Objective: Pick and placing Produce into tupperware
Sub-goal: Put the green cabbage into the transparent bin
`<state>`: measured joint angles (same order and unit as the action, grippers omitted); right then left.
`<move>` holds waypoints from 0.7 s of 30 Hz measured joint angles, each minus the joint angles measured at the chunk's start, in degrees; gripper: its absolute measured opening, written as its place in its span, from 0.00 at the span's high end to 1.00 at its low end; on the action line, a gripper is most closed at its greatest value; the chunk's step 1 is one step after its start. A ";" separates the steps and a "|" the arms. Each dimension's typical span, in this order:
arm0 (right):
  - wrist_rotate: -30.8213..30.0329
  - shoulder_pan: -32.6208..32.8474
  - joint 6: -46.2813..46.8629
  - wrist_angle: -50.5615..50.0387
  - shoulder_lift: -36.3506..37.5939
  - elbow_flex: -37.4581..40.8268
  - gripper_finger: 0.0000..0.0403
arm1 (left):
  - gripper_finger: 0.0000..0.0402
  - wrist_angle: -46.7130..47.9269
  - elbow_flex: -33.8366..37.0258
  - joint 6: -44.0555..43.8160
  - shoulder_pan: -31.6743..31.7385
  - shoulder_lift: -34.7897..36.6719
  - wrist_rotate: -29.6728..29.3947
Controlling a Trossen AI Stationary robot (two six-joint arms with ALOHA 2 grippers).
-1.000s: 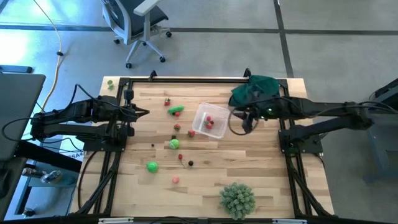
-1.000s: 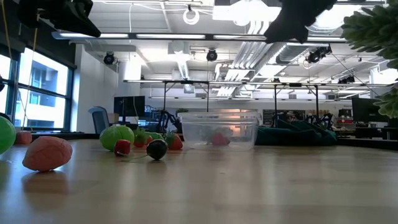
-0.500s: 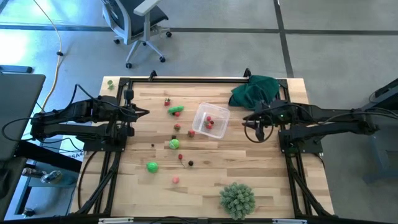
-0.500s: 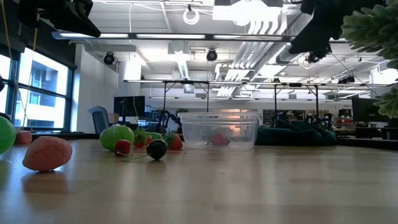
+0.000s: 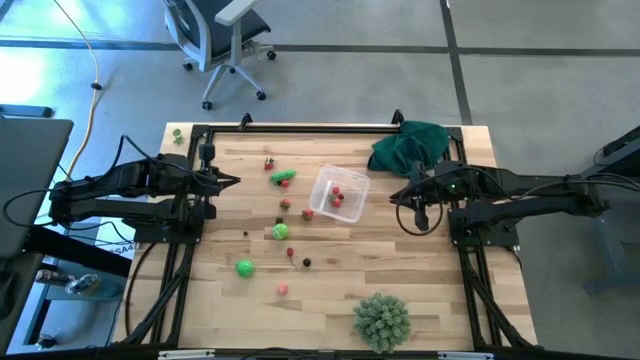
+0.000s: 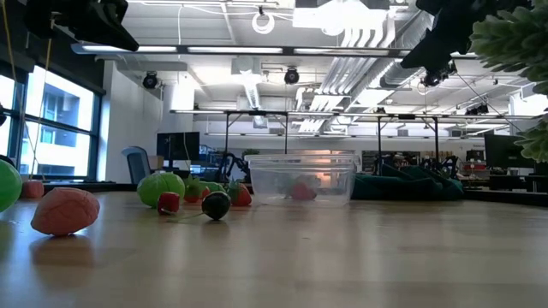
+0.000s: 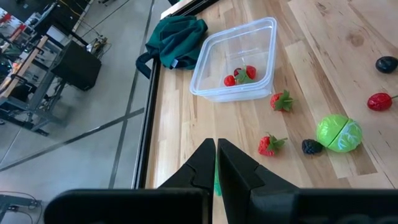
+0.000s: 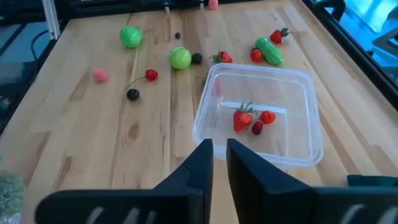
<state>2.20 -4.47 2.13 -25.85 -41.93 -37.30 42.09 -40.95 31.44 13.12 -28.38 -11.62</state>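
The left arm reached in from the left edge of the bench and hung level above it, its left gripper (image 5: 232, 181) pointing toward the middle with the two dark fingers (image 7: 205, 163) pressed together and nothing between them. The right arm stretched in from the right side, its right gripper (image 5: 397, 193) held above the bench near the right edge and aimed inward. Its fingers (image 8: 200, 163) stood nearly closed, a narrow gap between them, gripping nothing.
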 joint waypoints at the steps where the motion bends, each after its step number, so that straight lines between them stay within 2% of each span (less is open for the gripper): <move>1: 0.02 0.01 -0.62 0.00 0.00 0.00 0.93 | 0.98 0.00 0.00 0.00 -0.01 0.00 0.01; 21: -0.20 0.00 -2.19 0.00 -0.02 0.00 0.94 | 0.98 0.00 0.00 0.11 -0.02 0.00 0.00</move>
<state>2.00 -4.46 -0.05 -25.85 -41.95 -37.30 42.09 -40.95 31.55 13.10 -28.38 -11.62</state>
